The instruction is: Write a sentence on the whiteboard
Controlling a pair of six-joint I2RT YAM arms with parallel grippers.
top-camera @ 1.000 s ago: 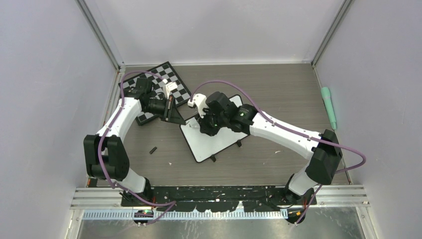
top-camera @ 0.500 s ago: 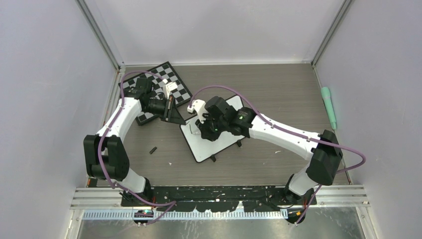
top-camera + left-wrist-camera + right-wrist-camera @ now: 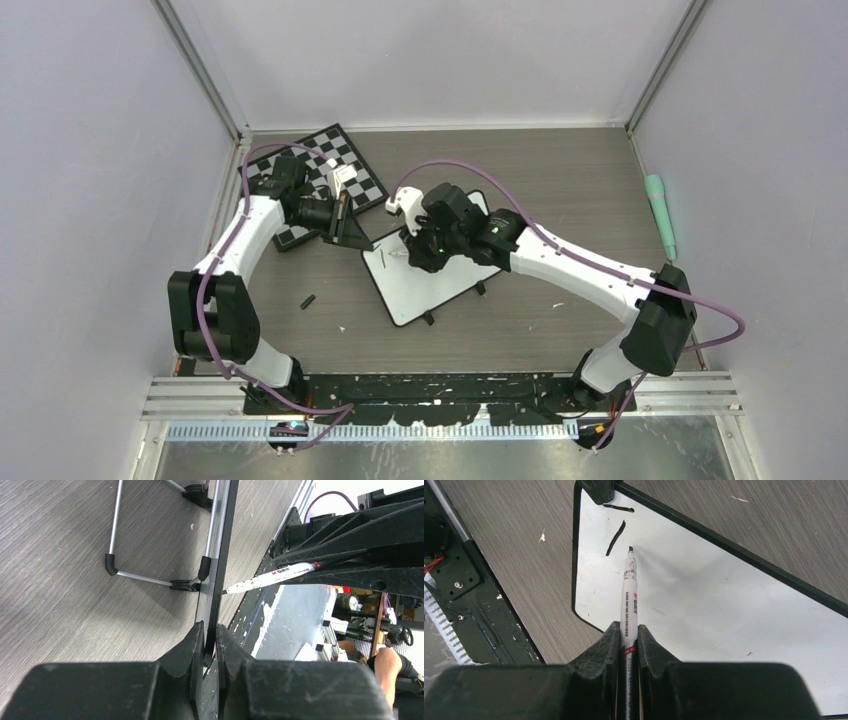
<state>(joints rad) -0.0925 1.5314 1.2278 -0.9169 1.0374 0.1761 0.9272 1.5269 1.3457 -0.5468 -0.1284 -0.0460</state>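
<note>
While my left gripper pinches the whiteboard's black frame at its 10 o'clock corner, my right gripper is clamped on a white marker. Its tip sits over the board, just at 3 o'clock of two short black strokes. Whether it touches I cannot tell. The whiteboard sits mid-table, with the chessboard at its 11 o'clock.
</note>
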